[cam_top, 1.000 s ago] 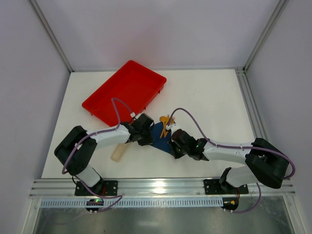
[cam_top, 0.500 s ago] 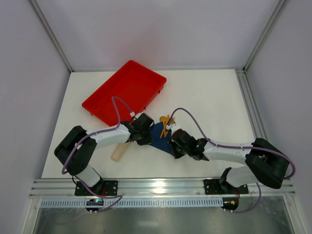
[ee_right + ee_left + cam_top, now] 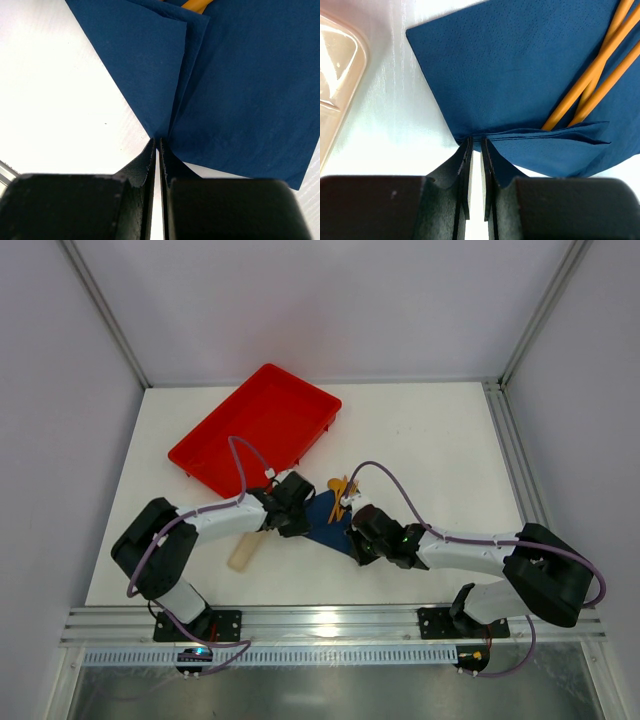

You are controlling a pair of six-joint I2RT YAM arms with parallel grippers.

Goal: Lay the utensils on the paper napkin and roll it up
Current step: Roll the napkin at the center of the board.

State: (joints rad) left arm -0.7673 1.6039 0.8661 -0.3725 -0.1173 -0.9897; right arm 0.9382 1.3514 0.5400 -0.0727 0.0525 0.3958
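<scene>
Left end effector (image 3: 475, 142) and right end effector (image 3: 158, 142) pinch the navy paper napkin (image 3: 520, 65) folded over orange plastic utensils (image 3: 585, 82); rolling comes next.

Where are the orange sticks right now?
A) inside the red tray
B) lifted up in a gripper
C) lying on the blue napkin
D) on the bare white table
C: the orange utensils lie across the blue napkin, with their ends tucked under its folded edge.

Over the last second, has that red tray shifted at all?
No. The red tray keeps its place against the back edge of the table, its far corner just as close to it as before.
</scene>
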